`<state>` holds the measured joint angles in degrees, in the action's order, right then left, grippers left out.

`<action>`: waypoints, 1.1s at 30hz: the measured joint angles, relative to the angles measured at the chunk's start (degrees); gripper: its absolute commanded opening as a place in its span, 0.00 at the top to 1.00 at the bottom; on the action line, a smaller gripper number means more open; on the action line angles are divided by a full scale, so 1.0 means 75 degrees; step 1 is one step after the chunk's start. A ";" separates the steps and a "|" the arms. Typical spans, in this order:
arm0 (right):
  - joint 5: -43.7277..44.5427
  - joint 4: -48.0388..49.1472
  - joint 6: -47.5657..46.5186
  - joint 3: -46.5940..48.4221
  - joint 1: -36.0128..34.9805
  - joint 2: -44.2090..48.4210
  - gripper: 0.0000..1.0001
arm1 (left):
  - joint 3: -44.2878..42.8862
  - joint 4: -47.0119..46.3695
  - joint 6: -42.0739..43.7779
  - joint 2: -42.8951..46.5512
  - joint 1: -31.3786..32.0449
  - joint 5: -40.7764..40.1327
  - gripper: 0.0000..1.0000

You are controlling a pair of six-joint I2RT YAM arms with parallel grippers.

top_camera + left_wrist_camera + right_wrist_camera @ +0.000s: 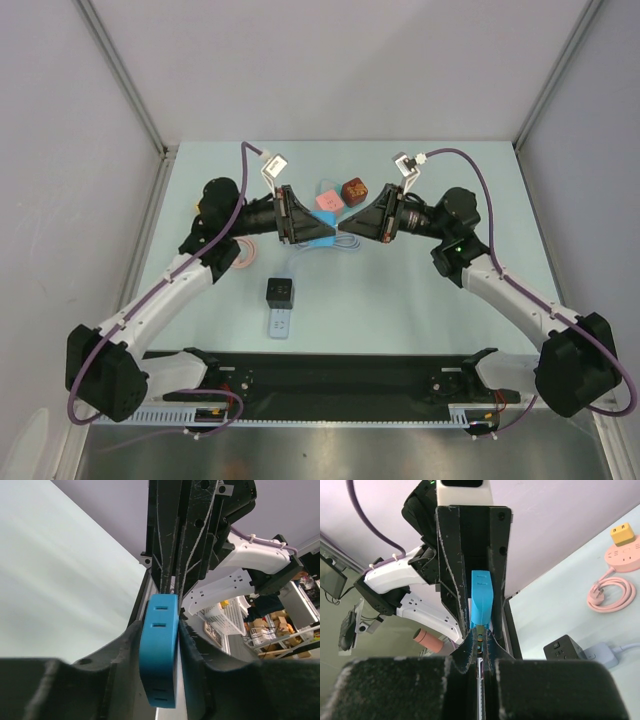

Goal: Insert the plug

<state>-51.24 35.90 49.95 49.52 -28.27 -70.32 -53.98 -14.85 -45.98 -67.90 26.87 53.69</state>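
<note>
Tabletop (400,300) pale green, walls (350,60) grey, blue adapter (160,645) gripped

Right wrist view: the plug (480,639) is only a sliver between the closed pads of the right gripper (480,632), and its shape is not resolvable. I cannot tell whether it has entered the blue socket block (481,597). The pink round strip (622,557) is cut by the right edge. The black box (564,649), lower right, sits partly behind a finger.

Top view: the block is partly covered by the left gripper's fingers. The pink strip is half under the left arm (175,280). The pink item (328,200) and brown item (353,189), above centre, are too small to identify.

Left wrist view: the block's lower left flank is visible in front of a finger of the left gripper (161,625). The background clutter (270,622), lower right, is blurred.
</note>
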 measured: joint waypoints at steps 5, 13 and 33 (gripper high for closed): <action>0.0047 -0.0009 -0.0003 -0.0003 0.0003 -0.0082 1.00 | -0.0003 -0.0067 0.0000 -0.0055 0.0000 0.0146 1.00; 0.0076 0.0076 0.0152 -0.0023 0.0134 -0.0082 0.37 | -0.0064 0.0044 0.0239 -0.0119 -0.0015 0.0504 1.00; 0.0338 -0.2483 -0.1209 -0.0551 0.1824 0.1950 0.00 | -0.3698 0.7542 0.8279 -0.1821 -0.1020 -0.6808 1.00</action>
<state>-48.71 17.28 40.88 45.39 -14.59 -55.70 -81.71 41.71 16.12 -81.56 19.22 2.63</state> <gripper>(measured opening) 0.993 0.252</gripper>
